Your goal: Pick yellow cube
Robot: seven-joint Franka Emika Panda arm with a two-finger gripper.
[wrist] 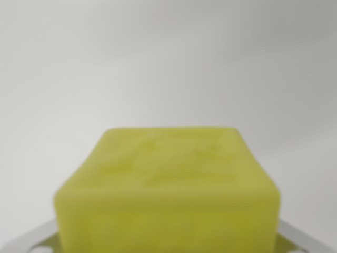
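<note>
Slivers of pale metal, apparently parts of the gripper (168, 247), show at 7 o'clock and 5 o'clock along the bottom edge of the wrist view, 1 on each side of the block. Whether the fingers (31, 241) are spread, pressed together or pinching the block cannot be told, since the block hides the space between them and no contact is visible.

The yellow cube (167, 184) fills the lower middle of the view, from the centre down to 6 o'clock, where the bottom edge cuts it off. It sits very close to the camera and is out of focus. 2 of its faces show: a broad upper face tapering toward 12 o'clock, with a faint raised or pressed pattern too blurred to read, and a front face below it running across the bottom of the view. Its edges and corners look rounded.

A plain, pale grey surface (168, 58) spreads beyond the cube, covering the whole upper half from 9 o'clock through 12 o'clock to 3 o'clock, slightly darker toward the top corners.
</note>
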